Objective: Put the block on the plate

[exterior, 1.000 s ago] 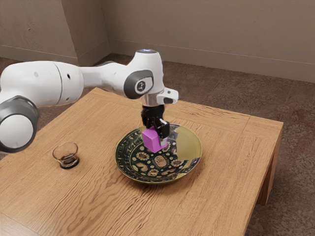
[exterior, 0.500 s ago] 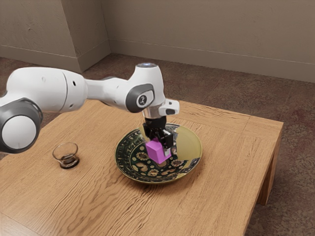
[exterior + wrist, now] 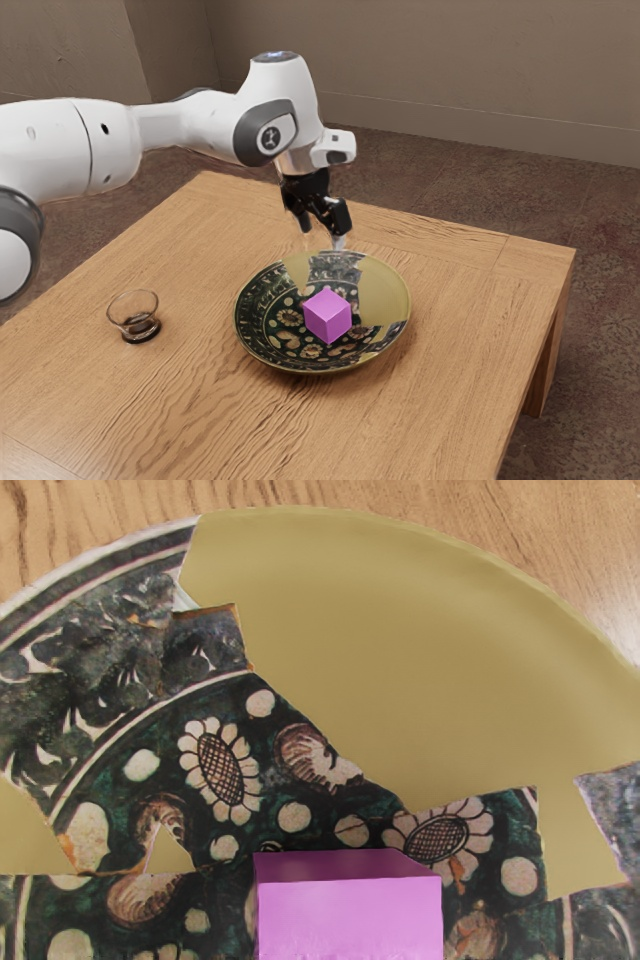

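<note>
While the magenta block (image 3: 328,316) sits on the plate (image 3: 385,293), close to its middle, the hand (image 3: 323,236) hangs in the air with its fingers apart and nothing clamped between them. It is clear of the block, higher up and toward the plate's far rim in the exterior view. The arm (image 3: 195,120) reaches in from the exterior view's left, its wrist bent so that the hand points down.

The plate is round and broad, with flowers, pale spots and dark bands in its pattern. Plain yellowish patches interrupt the design, the largest at the exterior view's right and running toward the far rim. Beneath the block lies part of the patterned center; in the wrist view, a sunflower-like motif shows just beside it.

At the exterior view's left, well apart from the plate, a clear glass (image 3: 135,314) with a dark base stands upright on the wooden table (image 3: 450,400). Beyond the table are a brown floor (image 3: 600,300) and a plain wall (image 3: 450,70).
</note>
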Robot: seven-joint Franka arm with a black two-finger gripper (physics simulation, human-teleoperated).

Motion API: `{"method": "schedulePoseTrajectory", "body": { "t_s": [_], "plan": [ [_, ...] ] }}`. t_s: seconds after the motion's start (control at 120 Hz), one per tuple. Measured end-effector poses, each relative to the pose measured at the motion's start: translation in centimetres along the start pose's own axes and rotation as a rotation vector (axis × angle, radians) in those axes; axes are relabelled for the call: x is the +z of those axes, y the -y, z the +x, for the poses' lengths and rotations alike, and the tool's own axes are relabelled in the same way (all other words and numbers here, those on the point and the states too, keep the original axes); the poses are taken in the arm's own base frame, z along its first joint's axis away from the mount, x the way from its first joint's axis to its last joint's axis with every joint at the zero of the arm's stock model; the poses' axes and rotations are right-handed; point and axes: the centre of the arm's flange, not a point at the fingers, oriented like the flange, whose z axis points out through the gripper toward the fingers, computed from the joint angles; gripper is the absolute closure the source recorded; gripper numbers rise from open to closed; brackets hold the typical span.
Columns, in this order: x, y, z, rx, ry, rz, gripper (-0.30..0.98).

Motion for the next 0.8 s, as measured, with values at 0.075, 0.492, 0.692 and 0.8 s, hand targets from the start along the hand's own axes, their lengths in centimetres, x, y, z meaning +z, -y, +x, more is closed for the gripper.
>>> {"method": "schedulePoseTrajectory", "body": {
  "t_s": [0.075, 0.492, 0.692, 0.8],
  "plan": [
    [-5.7, 0.4, -0.8, -0.019, -0.02, 0.041, 0.01],
    [-16.4, 5.9, -15.1, -0.241, 0.137, 0.014, 0.0],
    [-15.4, 9.7, -17.9, -0.348, 0.195, -0.007, 0.0],
    [-15.5, 11.7, -19.0, -0.398, 0.208, -0.003, 0.0]
  ]
}}
